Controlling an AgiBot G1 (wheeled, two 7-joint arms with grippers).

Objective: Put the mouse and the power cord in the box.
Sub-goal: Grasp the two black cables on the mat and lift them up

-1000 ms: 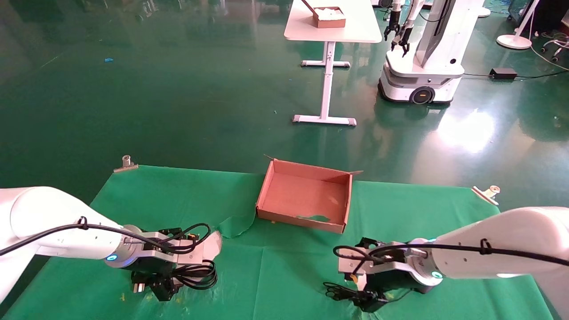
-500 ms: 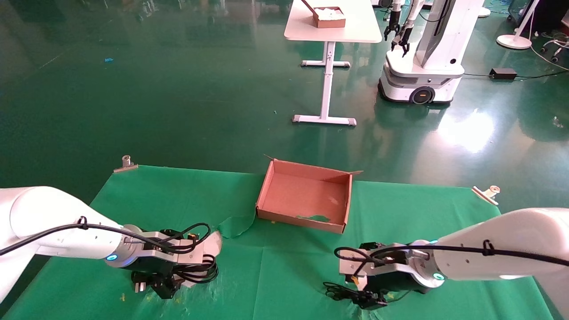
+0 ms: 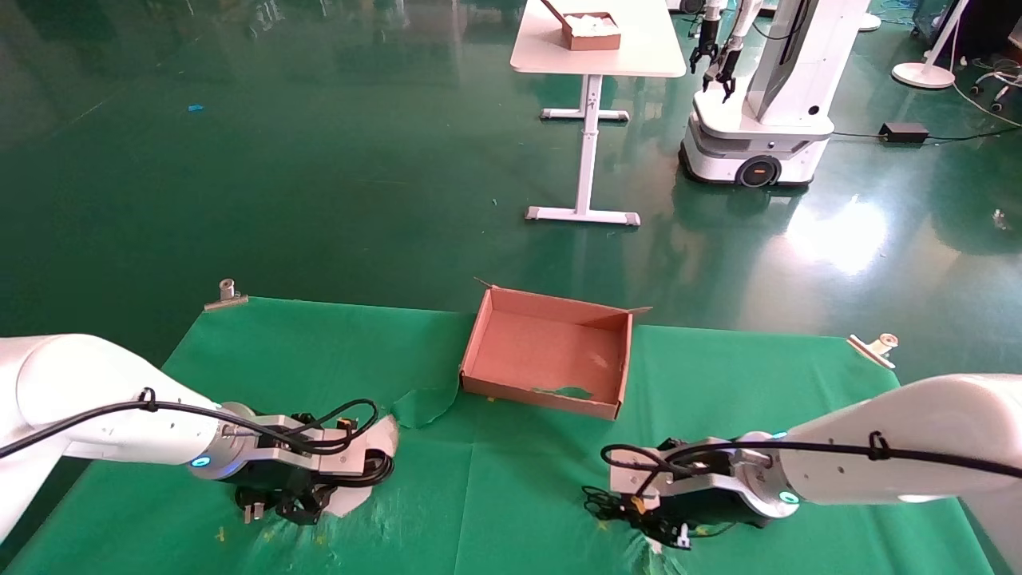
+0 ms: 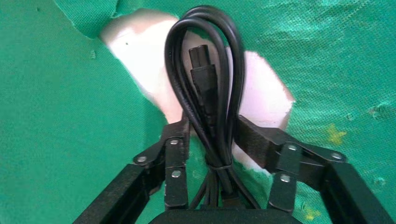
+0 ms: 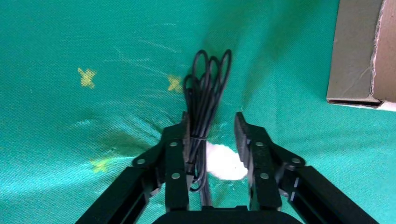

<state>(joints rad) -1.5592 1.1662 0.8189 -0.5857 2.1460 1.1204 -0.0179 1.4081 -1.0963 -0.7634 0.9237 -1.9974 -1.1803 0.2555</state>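
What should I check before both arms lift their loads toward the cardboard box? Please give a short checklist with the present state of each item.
1. Left gripper has its fingers on both sides of the power cord: ok.
2. Left fingers fully closed on the cord: cannot tell; they look close to it.
3. Right gripper straddles the mouse's thin cable bundle: ok, but a gap shows beside one finger, so no firm grip yet.
4. Mouse body in sight: not ok, hidden.
5. Box empty and open: ok.
6. Green cloth free of the fingers: cannot tell; it is torn under both grippers.
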